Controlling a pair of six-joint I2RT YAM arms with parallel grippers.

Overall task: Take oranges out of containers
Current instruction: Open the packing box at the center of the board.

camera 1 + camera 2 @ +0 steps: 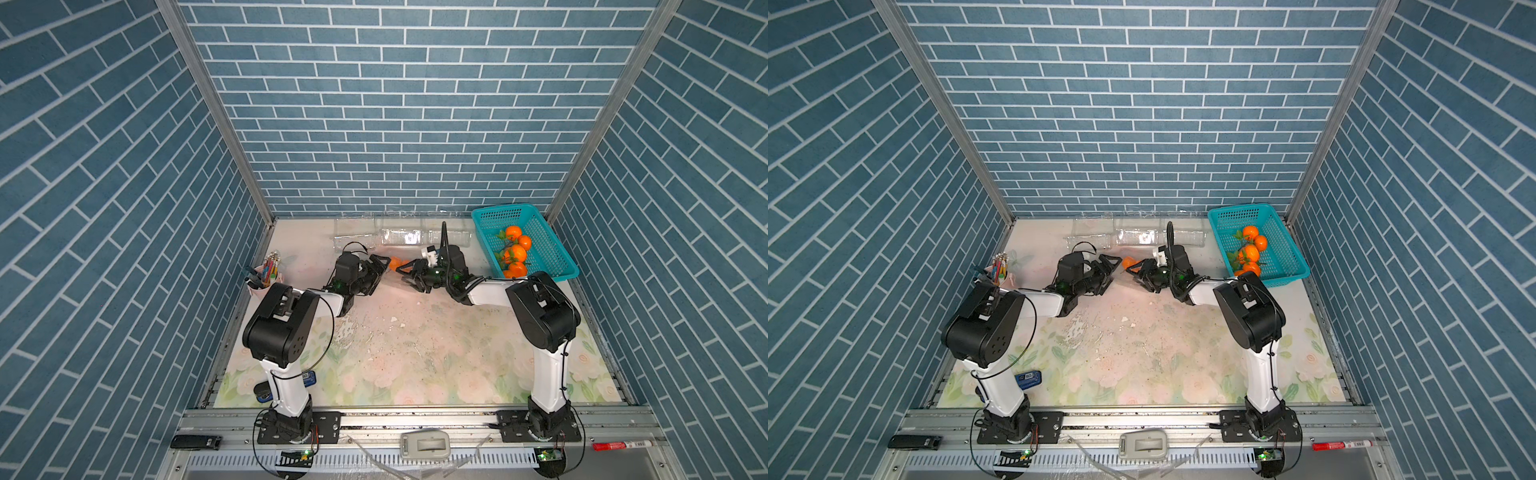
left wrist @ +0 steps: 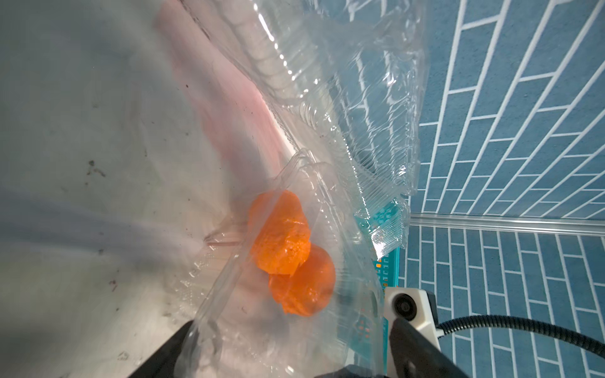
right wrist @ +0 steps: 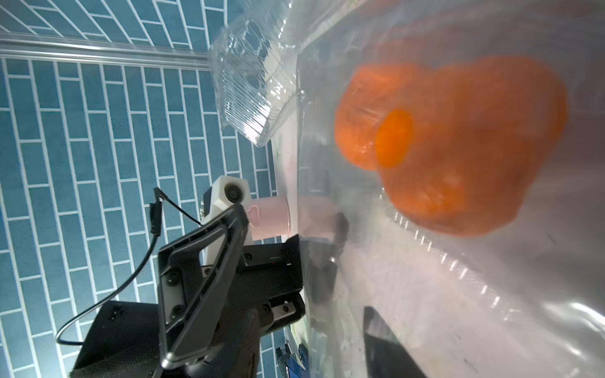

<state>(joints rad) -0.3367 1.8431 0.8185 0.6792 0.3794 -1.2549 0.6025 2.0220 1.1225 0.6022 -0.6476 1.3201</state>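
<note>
A: What is enclosing everything?
B: Blue brick-patterned walls (image 1: 374, 104) are enclosing a pale floral tabletop (image 1: 415, 353). Toward twelve o'clock, a clear plastic clamshell box (image 2: 347, 248) is holding two orange mandarins (image 2: 284, 242).
A: Grippers?
B: The left gripper (image 1: 384, 268) is straddling it, jaws wide. The right gripper (image 1: 405, 274) is sitting partly apart. I can't tell whether either is gripping.

free: front of table (image 1: 415, 357) | blocked: clamshell boxes (image 1: 401, 237) along back wall, basket (image 1: 486, 216) back-right, pencil cup (image 1: 266, 286) left
</note>
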